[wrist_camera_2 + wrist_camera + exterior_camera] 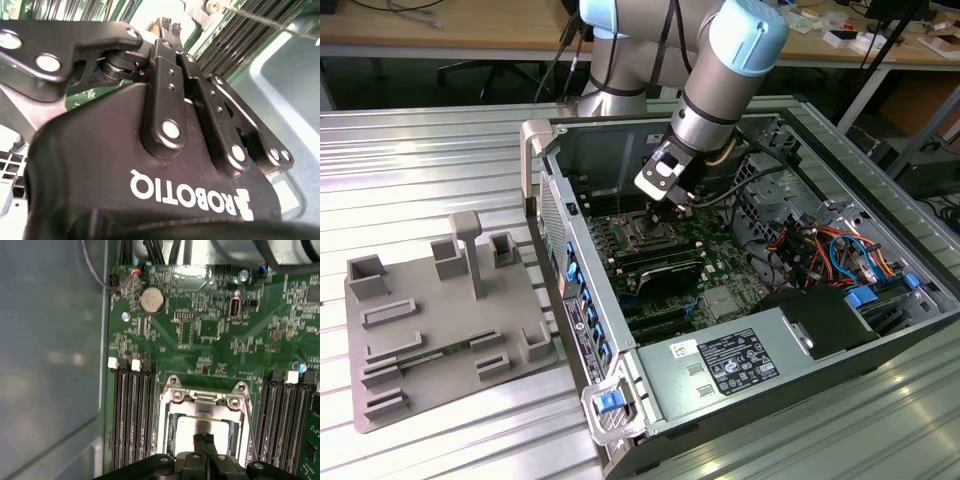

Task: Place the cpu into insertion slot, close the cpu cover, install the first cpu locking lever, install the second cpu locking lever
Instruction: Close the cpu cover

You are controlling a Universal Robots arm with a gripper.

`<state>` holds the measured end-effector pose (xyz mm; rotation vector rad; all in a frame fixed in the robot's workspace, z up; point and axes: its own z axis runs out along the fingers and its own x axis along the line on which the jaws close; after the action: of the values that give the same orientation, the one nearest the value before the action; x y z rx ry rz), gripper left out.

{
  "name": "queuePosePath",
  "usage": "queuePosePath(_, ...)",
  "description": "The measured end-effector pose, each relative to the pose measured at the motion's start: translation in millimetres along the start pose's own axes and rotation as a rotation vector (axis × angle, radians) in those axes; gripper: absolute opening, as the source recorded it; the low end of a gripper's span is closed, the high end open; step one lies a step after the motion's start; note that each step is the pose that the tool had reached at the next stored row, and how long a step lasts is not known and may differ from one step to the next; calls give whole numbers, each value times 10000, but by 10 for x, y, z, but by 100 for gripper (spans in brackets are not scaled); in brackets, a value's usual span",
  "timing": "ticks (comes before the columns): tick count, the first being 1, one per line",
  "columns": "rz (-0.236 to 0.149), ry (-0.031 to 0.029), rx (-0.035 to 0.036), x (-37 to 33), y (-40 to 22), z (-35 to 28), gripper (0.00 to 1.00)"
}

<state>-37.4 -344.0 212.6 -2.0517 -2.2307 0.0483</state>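
Gripping end: your gripper [204,441] has its black fingers pressed together, tips right over the cpu; you cannot tell whether they touch it.
Cpu: the cpu [192,426] shows you a flat, pale silver square top, and it sits in the insertion slot [171,437].
Cpu cover: the cpu cover [205,398] is a silvery frame bordering the chip.
Memory slots: long black memory slots [132,410] flank the socket.
Case: your open computer case [575,270] holds the green motherboard [200,335], a power supply [720,365] and coloured cables [820,250].
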Motion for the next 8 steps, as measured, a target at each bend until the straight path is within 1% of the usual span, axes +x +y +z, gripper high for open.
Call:
queuePosePath(1, -2, 2, 0, 0, 15, -23, 11)
queuePosePath(3, -1, 4, -1, 1, 24, -53, 11)
queuePosePath(5, 0, 5, 0, 3, 23, -90, 11)
queuePosePath(8, -1, 7, 0, 7, 16, -169, 11)
